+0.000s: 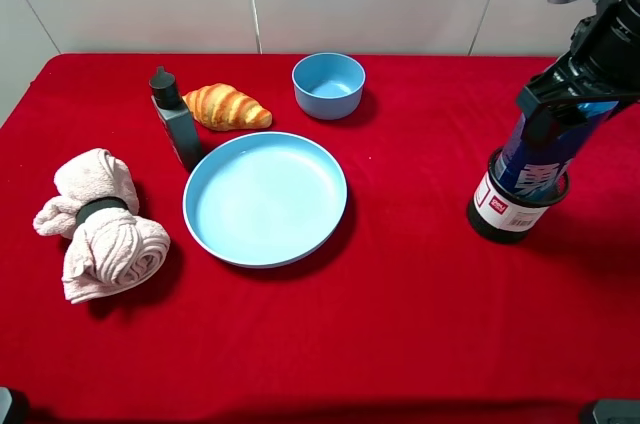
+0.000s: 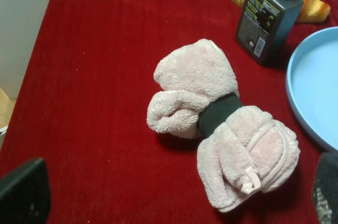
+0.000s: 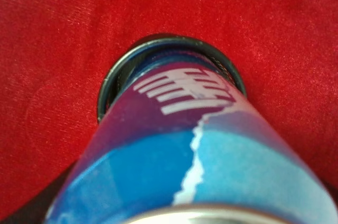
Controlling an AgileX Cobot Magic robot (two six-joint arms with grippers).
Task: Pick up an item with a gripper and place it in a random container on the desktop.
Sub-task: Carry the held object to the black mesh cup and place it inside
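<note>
Exterior high view, right edge of the frame: we see the right gripper [image 1: 563, 110] with its black jaws clamped on the upper part of the blue can [image 1: 538, 166]. The can's lower end is inside the black mesh cup [image 1: 505, 212], and the can leans a little toward the upper right. The cup, with its white and red label band, stands on the red cloth desktop [image 1: 400, 324] at centre right. In the right wrist view the can [image 3: 200, 150] fills most of the frame, its white markings just above the cup's dark rim [image 3: 113, 76]. We cannot tell whether the can's base touches the cup's floor.

In the left wrist view the left gripper [image 2: 174, 200] hangs above the cloth. One dark finger shows in each lower corner, so the jaws are spread wide and hold nothing. Between and beyond them lies a rolled pink towel [image 2: 222, 129] cinched by a black band [image 2: 219, 113].

Back in the high view, a large blue plate [image 1: 265, 199] sits at centre, well apart from the cup. A dark grey bottle [image 1: 178, 126] stands at the plate's upper left rim. A croissant [image 1: 228, 107] lies just beside the bottle, and a small blue bowl [image 1: 328, 86] stands above the plate. The towel is at the far left.
</note>
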